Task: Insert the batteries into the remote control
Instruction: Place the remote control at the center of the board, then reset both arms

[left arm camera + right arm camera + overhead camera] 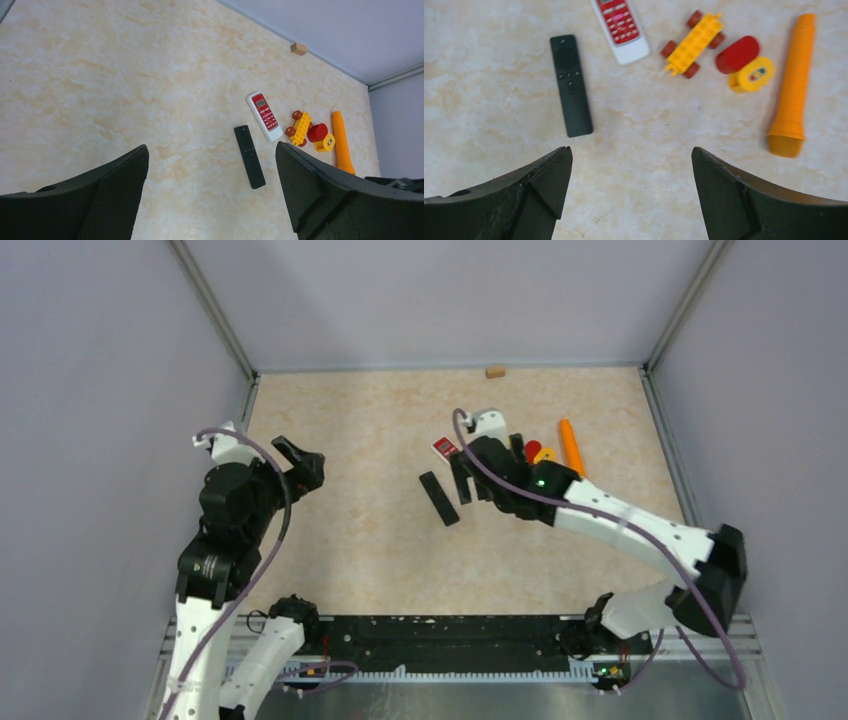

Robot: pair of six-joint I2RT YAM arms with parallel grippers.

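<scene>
The slim black remote (438, 498) lies flat on the beige tabletop; it also shows in the left wrist view (249, 156) and the right wrist view (570, 85). A white remote with a red face (445, 447) lies just behind it, also in the left wrist view (265, 116) and the right wrist view (620, 27). No batteries show in any view. My right gripper (488, 468) hovers open and empty just right of the black remote, its jaws wide apart (630, 150). My left gripper (300, 460) is open and empty at the left, well away from the remotes (211, 150).
A yellow toy car (692, 46), a red cylinder (737, 54), a yellow block (752, 75) and a big orange toy (793, 97) lie right of the remotes. A small wooden block (494, 371) sits at the back wall. Grey walls enclose the table.
</scene>
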